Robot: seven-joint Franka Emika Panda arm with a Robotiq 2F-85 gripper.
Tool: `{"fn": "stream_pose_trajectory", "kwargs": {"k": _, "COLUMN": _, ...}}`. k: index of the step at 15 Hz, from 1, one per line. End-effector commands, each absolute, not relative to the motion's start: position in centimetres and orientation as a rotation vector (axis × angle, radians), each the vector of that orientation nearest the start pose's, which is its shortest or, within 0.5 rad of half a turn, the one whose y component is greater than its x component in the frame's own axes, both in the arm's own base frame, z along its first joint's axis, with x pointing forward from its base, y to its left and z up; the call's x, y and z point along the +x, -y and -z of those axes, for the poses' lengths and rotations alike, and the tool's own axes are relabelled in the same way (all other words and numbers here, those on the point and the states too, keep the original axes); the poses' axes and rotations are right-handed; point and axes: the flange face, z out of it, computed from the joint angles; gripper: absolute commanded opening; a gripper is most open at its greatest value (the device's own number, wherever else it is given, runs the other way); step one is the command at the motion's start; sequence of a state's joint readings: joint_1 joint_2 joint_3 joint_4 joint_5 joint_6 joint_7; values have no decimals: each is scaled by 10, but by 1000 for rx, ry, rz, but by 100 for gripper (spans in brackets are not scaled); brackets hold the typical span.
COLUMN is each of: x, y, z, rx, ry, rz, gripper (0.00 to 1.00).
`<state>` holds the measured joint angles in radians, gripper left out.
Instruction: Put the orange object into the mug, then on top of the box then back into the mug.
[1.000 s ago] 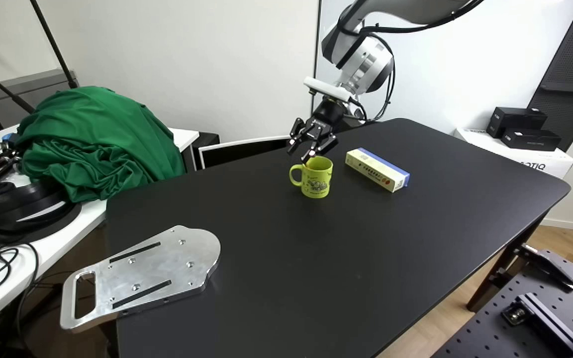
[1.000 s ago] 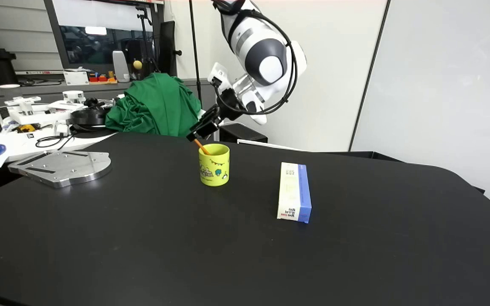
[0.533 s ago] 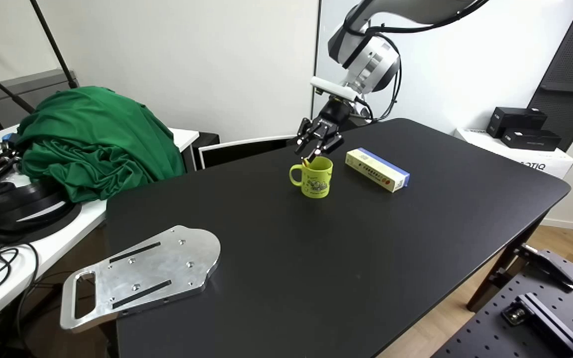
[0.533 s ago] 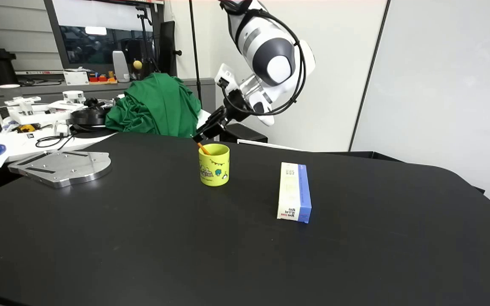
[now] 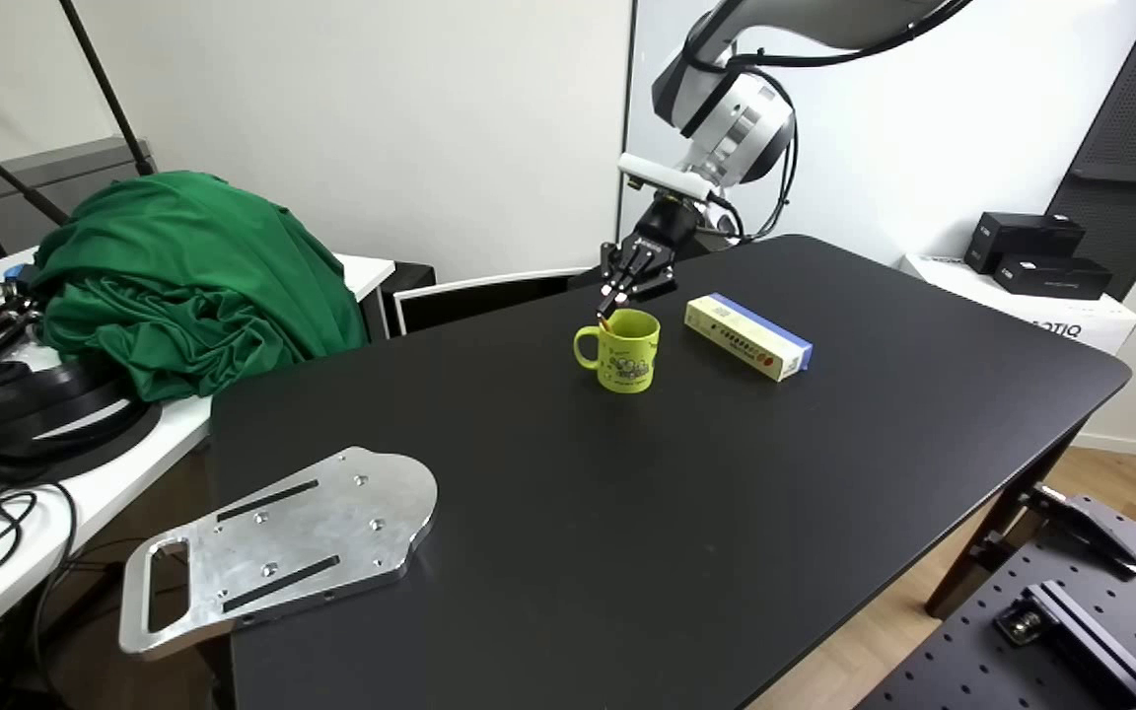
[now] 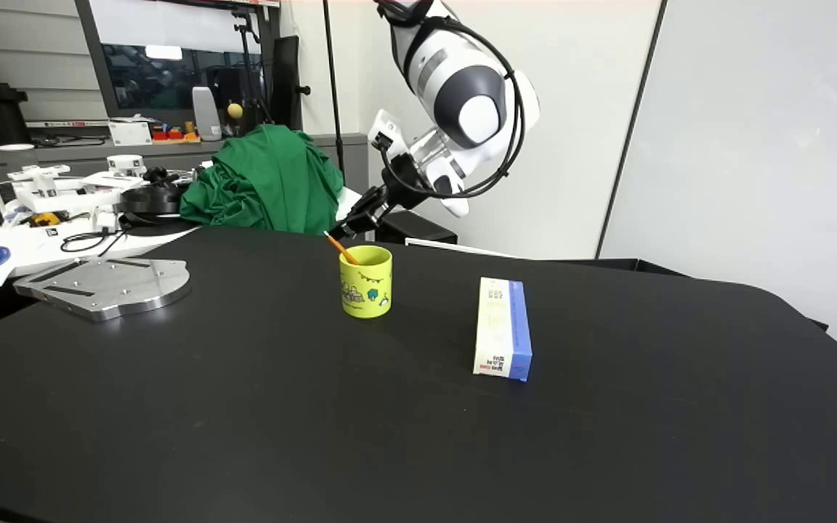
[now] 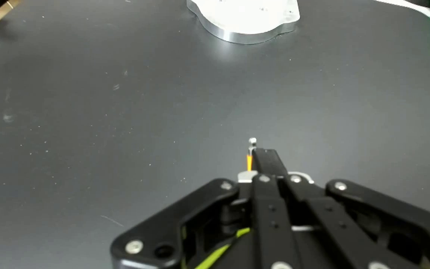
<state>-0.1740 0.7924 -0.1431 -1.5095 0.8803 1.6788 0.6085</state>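
Observation:
The lime-green mug (image 5: 627, 357) (image 6: 366, 290) stands upright on the black table. Leaning inside it is the orange object (image 6: 344, 249), a thin stick whose pale upper end pokes out over the rim. My gripper (image 5: 610, 294) is just above the rim, its fingers brought together. In the wrist view the orange object (image 7: 249, 163) shows alongside the fingers (image 7: 269, 158), not between them; whether they touch I cannot tell. Slivers of the mug (image 7: 212, 256) appear behind the gripper linkage. The box (image 5: 745, 337) (image 6: 495, 323), cream and blue, lies beside the mug with nothing on top.
A flat silver metal plate (image 5: 302, 532) (image 7: 243, 18) lies at the table's edge. A heap of green cloth (image 5: 183, 276) rests on the neighbouring white table, with cables and parts around it.
My gripper has shifted slightly toward the box side, and its fingers have come together. The orange object's upper end is now uncovered in an exterior view. Mug and box stayed put.

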Motion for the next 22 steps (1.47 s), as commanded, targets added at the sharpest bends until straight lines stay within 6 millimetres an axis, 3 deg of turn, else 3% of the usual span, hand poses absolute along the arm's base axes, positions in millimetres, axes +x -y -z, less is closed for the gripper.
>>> {"fn": "stream_pose_trajectory", "kwargs": {"k": 1, "x": 649, "y": 118, "z": -189, "rx": -1917, "ry": -1455, "rz": -886, "gripper": 31}}
{"fn": "stream_pose_trajectory", "kwargs": {"k": 9, "x": 646, "y": 118, "z": -185, "rx": -1952, "ry": -1459, "rz": -904, "gripper": 85}}
{"fn": "stream_pose_trajectory", "kwargs": {"k": 12, "x": 645, "y": 119, "z": -182, "rx": -1959, "ry": -1455, "rz": -916, "gripper": 100}}
{"fn": "stream_pose_trajectory", "kwargs": {"k": 13, "x": 644, "y": 118, "z": -181, "rx": -1960, "ry": -1456, "rz": -921, "gripper": 61}}
{"fn": "stream_pose_trajectory", "kwargs": {"k": 15, "x": 643, "y": 118, "z": -179, "rx": -1958, "ry": -1456, "rz": -930, "gripper": 65}}
{"fn": "stream_pose_trajectory", "kwargs": {"k": 22, "x": 642, "y": 117, "z": -170, "rx": -1953, "ry": -1465, "rz": -947, "gripper": 15}}
